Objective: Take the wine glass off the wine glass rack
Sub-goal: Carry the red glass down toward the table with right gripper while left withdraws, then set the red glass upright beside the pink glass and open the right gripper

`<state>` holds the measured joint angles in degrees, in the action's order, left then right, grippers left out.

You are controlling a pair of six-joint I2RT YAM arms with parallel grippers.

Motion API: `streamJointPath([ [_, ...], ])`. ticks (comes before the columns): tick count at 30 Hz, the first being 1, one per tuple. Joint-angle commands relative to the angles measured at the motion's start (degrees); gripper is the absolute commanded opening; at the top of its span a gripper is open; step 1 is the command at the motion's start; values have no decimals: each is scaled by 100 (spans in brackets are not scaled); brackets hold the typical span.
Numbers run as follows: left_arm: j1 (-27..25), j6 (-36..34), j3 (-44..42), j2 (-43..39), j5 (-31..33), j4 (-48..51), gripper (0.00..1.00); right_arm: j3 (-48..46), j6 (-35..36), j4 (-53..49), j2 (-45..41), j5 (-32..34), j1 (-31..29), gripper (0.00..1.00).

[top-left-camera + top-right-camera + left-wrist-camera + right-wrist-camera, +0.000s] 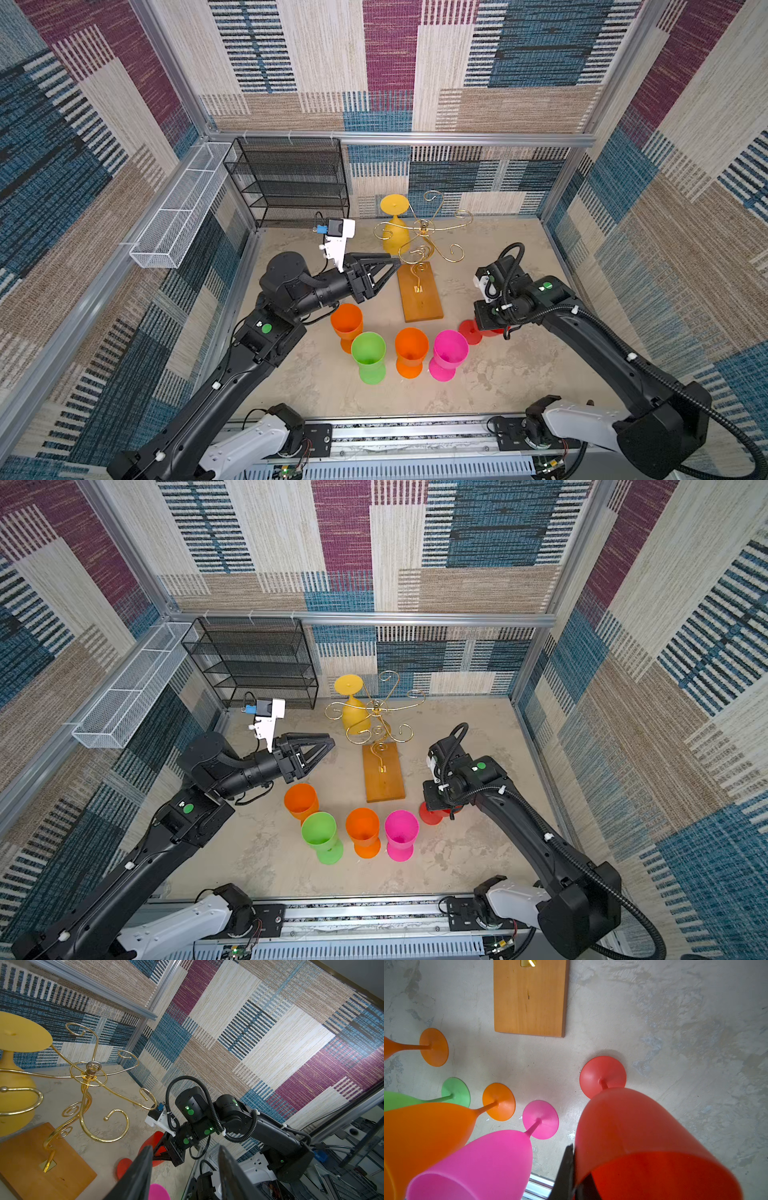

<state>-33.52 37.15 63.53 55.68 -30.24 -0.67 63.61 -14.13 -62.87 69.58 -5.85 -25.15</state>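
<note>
Your rack (419,297) stands mid-desk (507,382), toward the back edge, and a yellow glass (395,239) hangs upside down from one of its back-left arms. Your left gripper (392,268) sits just left of the rack, jaws apart and empty. Your right gripper (576,1167) is clamped on the rim of a red glass (633,1136), which stands on the desk near the front right corner of the rack's base.

**Enclosure interior, seen from above.** Walls (316,54) on three sides carry a woven patchwork of cream, tan, blue, maroon and black-striped panels, set in an aluminium frame (457,138). The tabletop (511,374) is mottled beige-grey, like plaster. A black mesh tiered shelf (291,183) stands in the back left corner. A long white mesh basket (178,216) hangs along the left wall's rail. Lighting is even and shadows are soft.
</note>
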Motion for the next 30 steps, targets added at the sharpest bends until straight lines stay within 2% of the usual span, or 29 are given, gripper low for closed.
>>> streamJointPath([
  [1, 3, -35, -7, 5, -56, -209, 53, 74, -27, 65, 29, 32, -8, 14],
  [6, 11, 2, -7, 24, -83, -216, 53, 111, -14, 149, 30, -30, -9, 27],
  [11, 9, 37, -16, 53, -87, -232, 53, 184, -35, 196, -19, -98, -16, 28],
  [18, 12, 39, -7, 70, -62, -231, 54, 327, -94, 233, -204, -538, -17, 40],
  [22, 12, -40, 49, 50, 32, -101, 53, 477, -159, 243, -419, -725, -17, 43],
  [26, 84, -161, 224, 22, 340, 374, 54, 741, -303, 254, -741, -506, -17, 44],
  [30, 427, 61, 341, 11, 580, 759, 53, 1046, -528, 427, -1165, -87, -11, 44],
])
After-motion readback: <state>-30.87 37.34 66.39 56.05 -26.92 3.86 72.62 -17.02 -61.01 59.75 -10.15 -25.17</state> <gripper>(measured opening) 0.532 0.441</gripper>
